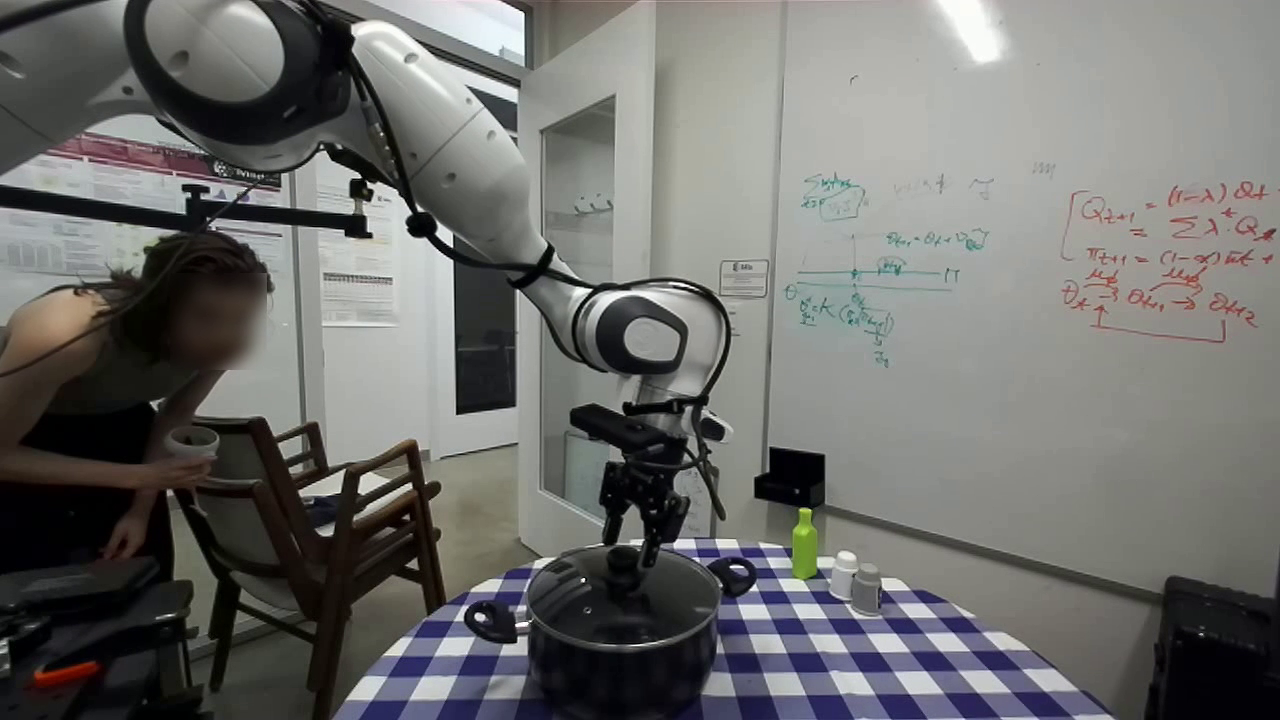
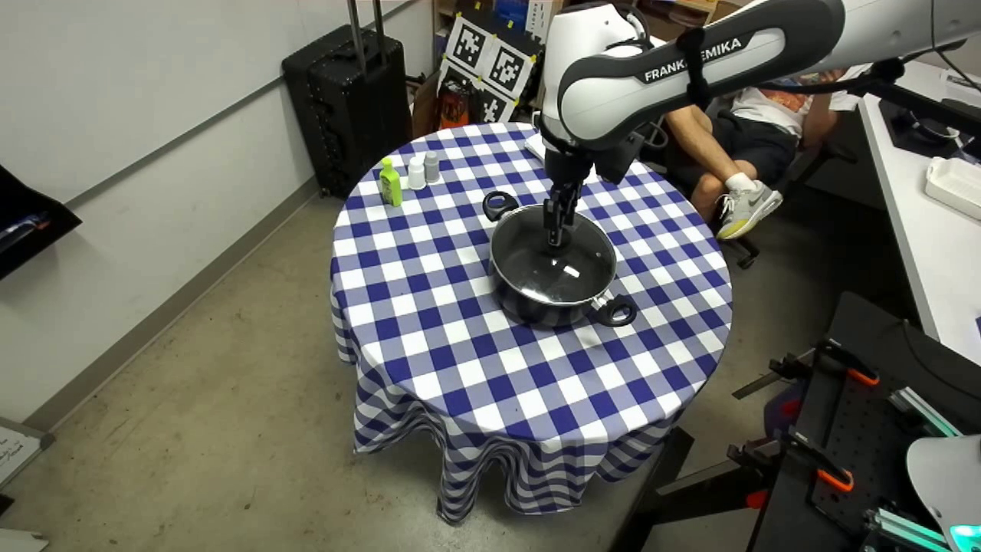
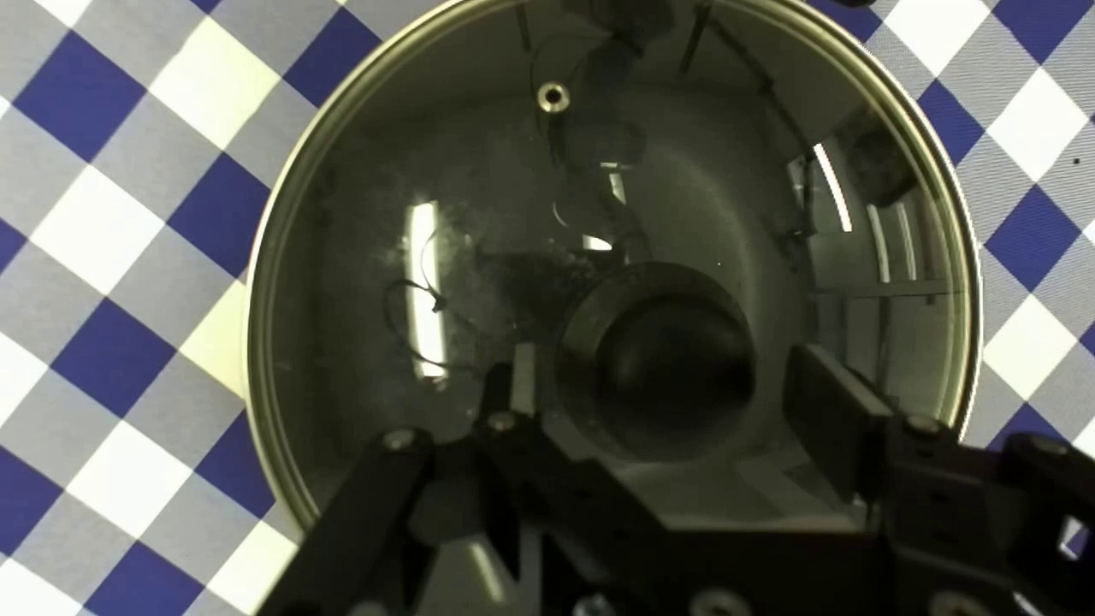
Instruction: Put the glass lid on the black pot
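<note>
A: Where is the glass lid [image 2: 542, 274]?

B: On the black pot [image 1: 620, 675]. In both exterior views it covers the pot's mouth, metal rim running along the pot's edge. Wrist view, from above: glass see-through, with 1 small metal ring [image 3: 553, 97] set in it.

A: State of the tool [image 1: 628, 550]?

B: Released. It points down over the lid with 2 fingers [image 3: 834, 415] spread. The dark knob [image 3: 676, 376] lies between them, a gap on each side in the wrist view. Cannot tell whether a finger touches the glass.

A: What else is on the worktop [image 2: 429, 330]?

B: Top covered in blue-and-white check. 1 green bottle [image 1: 804, 545], upright, apart from the pot. Near it, both upright: 1 white shaker [image 1: 843, 575], 1 grey shaker [image 1: 867, 590]. In an exterior view, a white item [image 2: 535, 146] lies partly behind the arm [image 2: 613, 100], too hidden to identify.

A: Surroundings?

B: 1 person [image 1: 110, 390], face blurred, leans forward holding a cup [image 1: 192, 440]. A whiteboard [image 1: 960, 400] carries red and green writing. Near the worktop stands a black case [image 2: 345, 115].
</note>
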You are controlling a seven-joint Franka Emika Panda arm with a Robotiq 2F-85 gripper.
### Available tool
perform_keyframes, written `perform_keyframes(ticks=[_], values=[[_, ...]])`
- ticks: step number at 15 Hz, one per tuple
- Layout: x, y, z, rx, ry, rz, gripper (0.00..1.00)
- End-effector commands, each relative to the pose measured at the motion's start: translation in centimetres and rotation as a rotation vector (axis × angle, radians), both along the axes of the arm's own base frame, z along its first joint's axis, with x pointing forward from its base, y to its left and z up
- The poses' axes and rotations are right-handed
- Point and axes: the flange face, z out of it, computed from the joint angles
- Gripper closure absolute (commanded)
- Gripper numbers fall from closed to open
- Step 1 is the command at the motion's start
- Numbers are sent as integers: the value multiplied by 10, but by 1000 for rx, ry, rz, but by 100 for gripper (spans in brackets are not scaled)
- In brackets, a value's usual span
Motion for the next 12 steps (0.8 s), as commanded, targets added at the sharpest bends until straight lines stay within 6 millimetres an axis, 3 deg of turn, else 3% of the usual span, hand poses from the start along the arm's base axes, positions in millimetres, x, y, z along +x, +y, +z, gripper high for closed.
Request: perform_keyframes(ticks=[1,4,8,9,12], values=[[5,1,6,-8,9,-9,0],[2,1,11,-6,13,-9,0],[-21,0,32,1,48,5,0],[-4,-2,12,-2,23,-4,0],[-13,-1,25,-3,36,-1,0]])
